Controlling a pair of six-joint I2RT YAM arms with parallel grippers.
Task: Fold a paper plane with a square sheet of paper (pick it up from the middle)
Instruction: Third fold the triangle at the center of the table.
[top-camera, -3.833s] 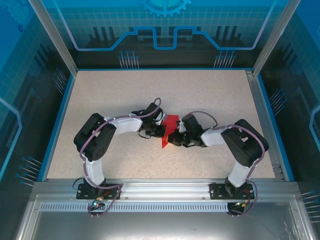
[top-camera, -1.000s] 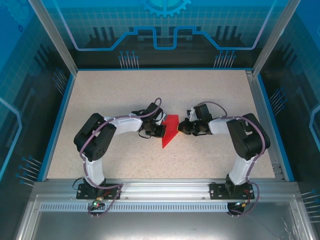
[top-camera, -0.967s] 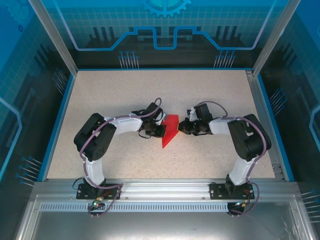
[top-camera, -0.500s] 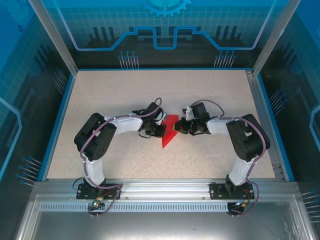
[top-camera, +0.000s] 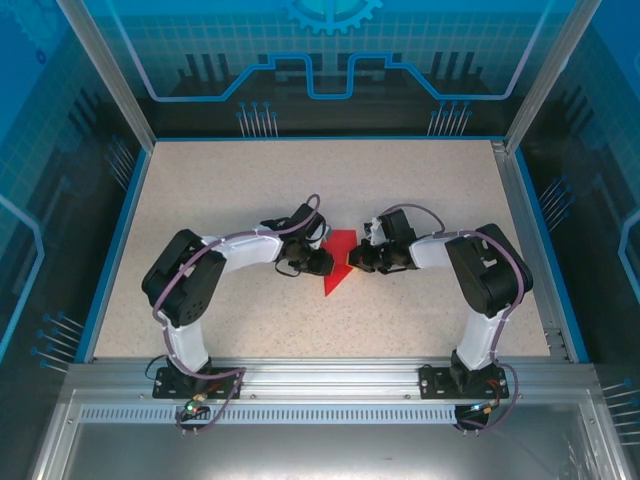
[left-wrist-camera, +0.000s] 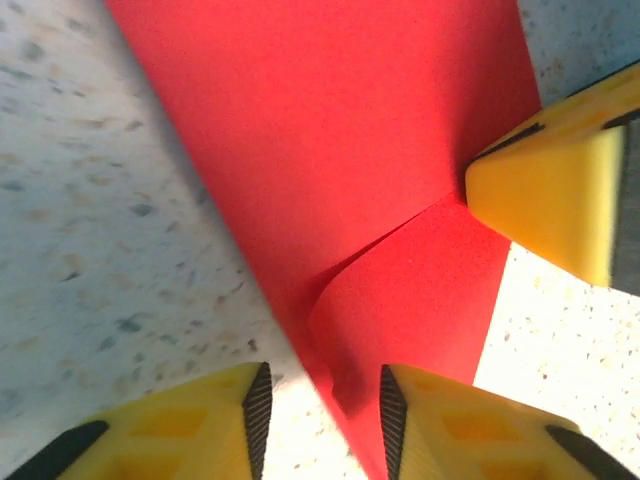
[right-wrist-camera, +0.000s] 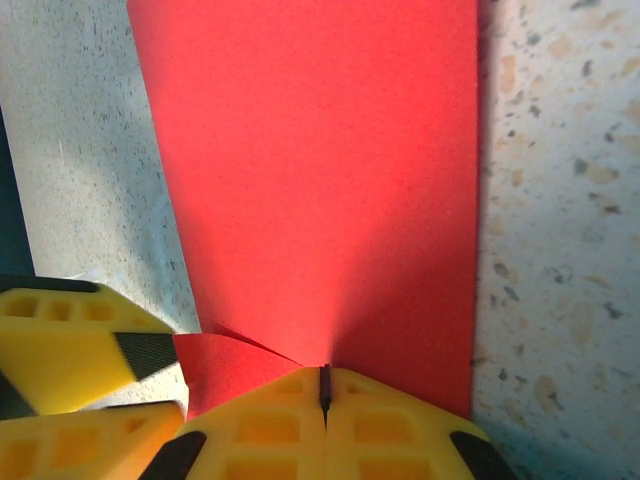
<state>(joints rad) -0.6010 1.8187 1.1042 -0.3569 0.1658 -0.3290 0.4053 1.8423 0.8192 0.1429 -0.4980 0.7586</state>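
Two jobs: right gripper (right-wrist-camera: 325, 385), jaws pressed together, should pin the paper (top-camera: 340, 260) at 3 o'clock while left gripper (left-wrist-camera: 322, 408), jaws spread, backs off gently.

Top edge crops paper plane (left-wrist-camera: 330, 150), both wrist views.

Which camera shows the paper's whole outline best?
Top external: the whole red paper shows, a narrow shape with its tip pointing toward the arm bases. Left wrist gives a close-up of one part with a curled flap by the open left claw. Right wrist gives a wide strip meeting the shut right claw.
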